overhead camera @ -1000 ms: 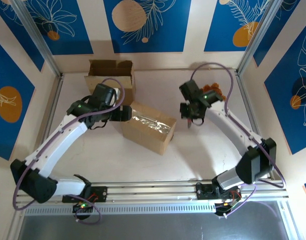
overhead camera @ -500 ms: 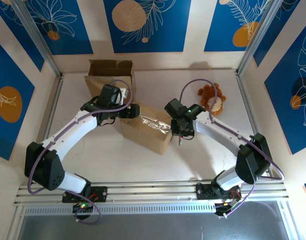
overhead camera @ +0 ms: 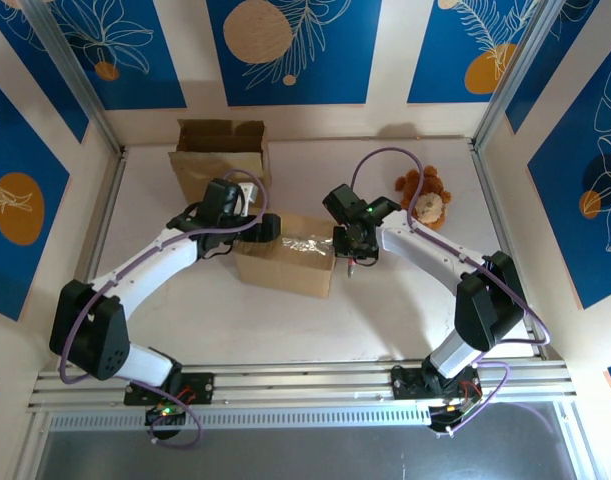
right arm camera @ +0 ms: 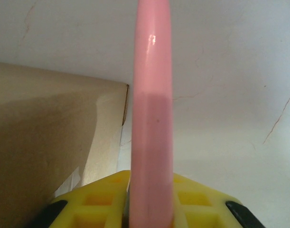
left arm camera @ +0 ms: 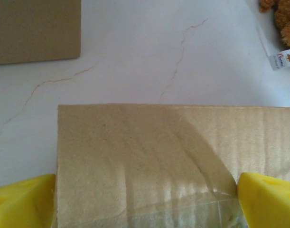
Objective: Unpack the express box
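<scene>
The sealed cardboard express box [overhead camera: 285, 257] lies mid-table, with clear tape along its top. My left gripper [overhead camera: 257, 228] is at its back left end. In the left wrist view the gripper [left arm camera: 145, 202] is open, and its yellow fingertips [left arm camera: 21, 202] spread wide over the taped box top [left arm camera: 149, 156]. My right gripper [overhead camera: 351, 246] is at the box's right end, shut on a pink cutter [right arm camera: 152, 95] that points away from the wrist. In the right wrist view the box's corner [right arm camera: 54, 137] lies just left of the cutter, apart from it.
An opened, empty cardboard box [overhead camera: 220, 150] stands at the back left and also appears as a brown panel [left arm camera: 35, 28] in the left wrist view. A brown plush toy [overhead camera: 422, 195] with a paper tag [left arm camera: 282, 59] lies at the back right. The table [overhead camera: 405, 300] is white and cracked.
The right gripper has shifted slightly left and down with the cutter at the box's right end. The left gripper slid onto the box, which turned from slanted to nearly level.
</scene>
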`<state>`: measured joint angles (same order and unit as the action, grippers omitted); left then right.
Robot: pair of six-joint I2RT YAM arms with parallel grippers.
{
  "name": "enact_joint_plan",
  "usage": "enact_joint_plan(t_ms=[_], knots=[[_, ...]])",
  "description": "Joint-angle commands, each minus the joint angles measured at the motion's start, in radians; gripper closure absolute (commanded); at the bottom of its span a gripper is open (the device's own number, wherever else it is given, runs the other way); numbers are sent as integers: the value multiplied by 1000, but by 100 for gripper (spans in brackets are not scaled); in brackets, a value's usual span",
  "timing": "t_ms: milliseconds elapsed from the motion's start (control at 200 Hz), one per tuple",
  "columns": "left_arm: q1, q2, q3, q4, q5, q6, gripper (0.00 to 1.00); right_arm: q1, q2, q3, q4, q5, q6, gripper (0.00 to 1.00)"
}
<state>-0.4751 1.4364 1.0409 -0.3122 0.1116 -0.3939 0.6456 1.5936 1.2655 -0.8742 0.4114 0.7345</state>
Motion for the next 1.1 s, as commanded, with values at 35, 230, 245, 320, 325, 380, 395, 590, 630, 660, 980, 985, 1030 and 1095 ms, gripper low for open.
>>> enact_joint_plan(t_ms=[35, 230, 245, 320, 325, 380, 395, 590, 630, 660, 980, 985, 1030, 1095], knots=[[-4, -52, -73, 93, -55, -17, 8, 0, -14, -24, 13, -34, 3, 100], [-46, -94, -144, 153, -177, -15, 10, 7, -29, -37, 12, -54, 12, 100], [-51, -95, -147, 152, -189, -14, 10, 8, -32, -38, 11, -55, 12, 100], [-70, -94, -162, 150, -236, -10, 10, 11, -47, -41, 5, -70, 15, 100], [-70, -94, -164, 150, -238, -10, 10, 11, -49, -41, 5, -71, 15, 100], [-79, -86, -173, 146, -261, -10, 10, 9, -68, -44, 0, -87, 16, 100], [-81, -83, -175, 144, -267, -10, 10, 9, -74, -46, -1, -93, 16, 100], [-100, -52, -204, 142, -328, -18, 10, -29, -226, -91, -33, -181, -5, 100], [-102, -50, -209, 142, -340, -22, 10, -47, -272, -107, -37, -220, -13, 100], [-105, -47, -212, 146, -348, -21, 10, -62, -308, -120, -40, -253, -20, 100], [-110, -39, -241, 152, -356, -26, 10, -205, -590, -216, -70, -672, -71, 100], [-109, -38, -242, 152, -356, -26, 10, -205, -591, -218, -69, -679, -71, 100], [-109, -37, -245, 150, -354, -26, 9, -208, -605, -236, -55, -730, -68, 100], [-109, -36, -249, 149, -354, -26, 10, -215, -616, -261, -27, -787, -63, 100]])
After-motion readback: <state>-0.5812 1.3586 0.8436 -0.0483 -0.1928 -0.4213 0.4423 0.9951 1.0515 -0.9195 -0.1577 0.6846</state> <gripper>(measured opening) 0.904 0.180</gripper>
